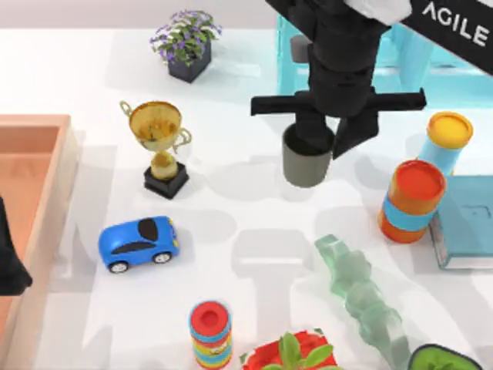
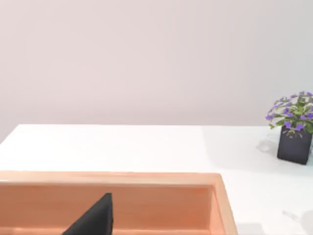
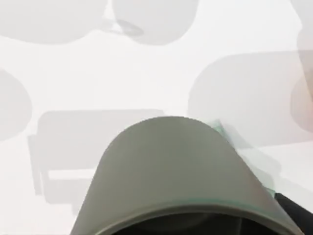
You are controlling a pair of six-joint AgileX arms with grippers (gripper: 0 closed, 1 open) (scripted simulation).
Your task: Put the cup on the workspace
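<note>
My white desk, the workspace, spreads under everything. Taking the gold trophy as my landmark: the peach wooden tray lies to its left at the desk's left edge, and my left arm sits parked over that tray, its tool a dark shape whose finger spread I cannot tell. In the left wrist view the tray's rim runs across the near part, with the potted purple flowers farther off on the desk. The turquoise shelf unit stands well to the trophy's right, at the back.

My right arm reaches down in front of that shelf, right of the trophy. Its tool is closed on the cup, fingers at the rim. The right wrist view shows the cup's grey wall upright above the white desk surface; I cannot tell whether its base touches.

The orange-and-blue canister stands right of the cup. The blue toy car sits just in front of the trophy.
</note>
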